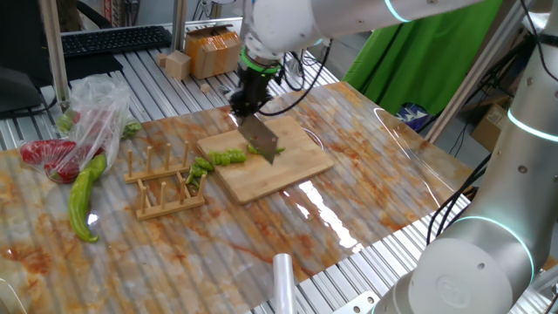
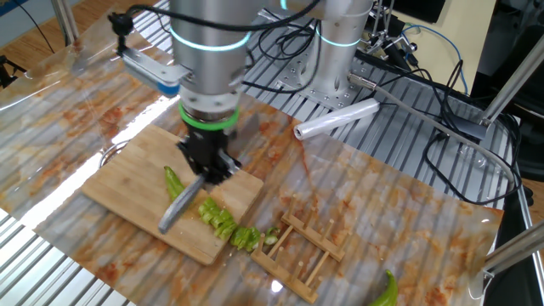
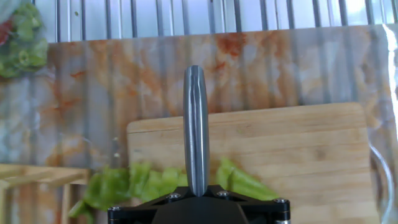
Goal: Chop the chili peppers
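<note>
Bamboo cutting board (image 2: 136, 183), pale, fine-grained. Glossy green chili peppers (image 2: 223, 220) lying across it: chopped chunks at 8 o'clock of blade, uncut length at 4 o'clock. Gripper (image 2: 206, 170) clamped on knife (image 2: 180, 206), flat steel, raised above board. Risk: slick curved skin rolling under blade, chunks scattering toward wooden rack (image 2: 302, 251).

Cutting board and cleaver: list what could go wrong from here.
1. Cut chili chunks are piled at the cutting board's edge next to the wooden rack; another chop might knock some off.
2. The gripper is shut on the cleaver, which hangs above the uncut chili piece; a misaligned drop could miss it or send it skidding.
</note>
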Available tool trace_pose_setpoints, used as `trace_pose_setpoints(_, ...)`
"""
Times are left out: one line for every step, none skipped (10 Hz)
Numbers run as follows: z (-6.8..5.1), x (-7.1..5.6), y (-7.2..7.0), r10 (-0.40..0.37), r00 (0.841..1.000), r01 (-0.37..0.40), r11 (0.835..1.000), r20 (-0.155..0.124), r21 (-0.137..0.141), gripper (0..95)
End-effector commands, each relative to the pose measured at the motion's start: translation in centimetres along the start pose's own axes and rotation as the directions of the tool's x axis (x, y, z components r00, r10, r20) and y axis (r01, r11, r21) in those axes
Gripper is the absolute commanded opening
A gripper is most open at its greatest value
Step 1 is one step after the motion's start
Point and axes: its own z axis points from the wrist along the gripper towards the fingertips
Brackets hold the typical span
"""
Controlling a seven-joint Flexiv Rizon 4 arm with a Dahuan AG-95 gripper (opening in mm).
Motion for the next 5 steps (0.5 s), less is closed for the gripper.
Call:
trace_pose_setpoints(1.0, -0.4, 0.3, 0.004, 1.000, -0.004, 1.000, 0.005, 0.009, 0.0)
trace_pose_setpoints(1.1, -0.5, 0.1, 0.000, 1.000, 0.000, 1.000, 0.004, 0.010, 0.0)
trace_pose_setpoints(1.8, -1.0, -1.2, -0.027, 1.000, 0.026, 1.000, 0.006, 0.012, 0.0)
trace_pose_setpoints(2.5, -1.4, -2.7, -0.056, 0.998, 0.056, 0.998, 0.008, 0.005, 0.0)
trace_pose_setpoints(2.7, -1.5, -3.4, -0.066, 0.998, 0.066, 0.998, 0.008, 0.005, 0.0)
